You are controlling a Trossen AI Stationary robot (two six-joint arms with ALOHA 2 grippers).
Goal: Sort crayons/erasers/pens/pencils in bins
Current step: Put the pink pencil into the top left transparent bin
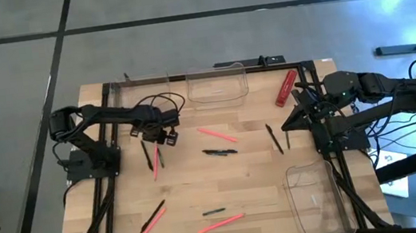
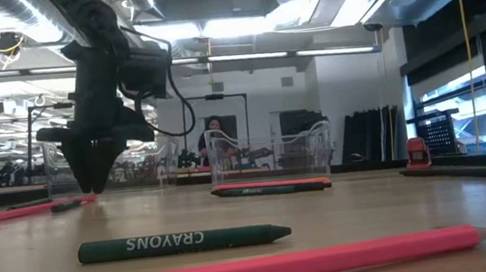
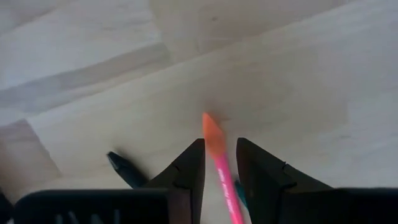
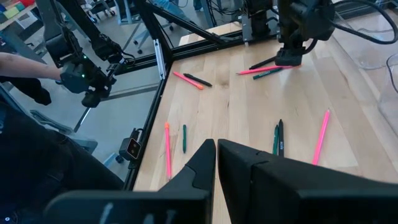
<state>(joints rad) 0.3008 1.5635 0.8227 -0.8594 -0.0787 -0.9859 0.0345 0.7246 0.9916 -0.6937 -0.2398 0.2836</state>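
Over the tabletop, my left pincer stood released astride a pink pencil; next I judged: clench and lift it; my right pincer waited clenched

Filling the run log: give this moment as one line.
left gripper: jaws open astride pink pencil on table | right gripper: shut, idle at right edge | bins: nothing seen inside
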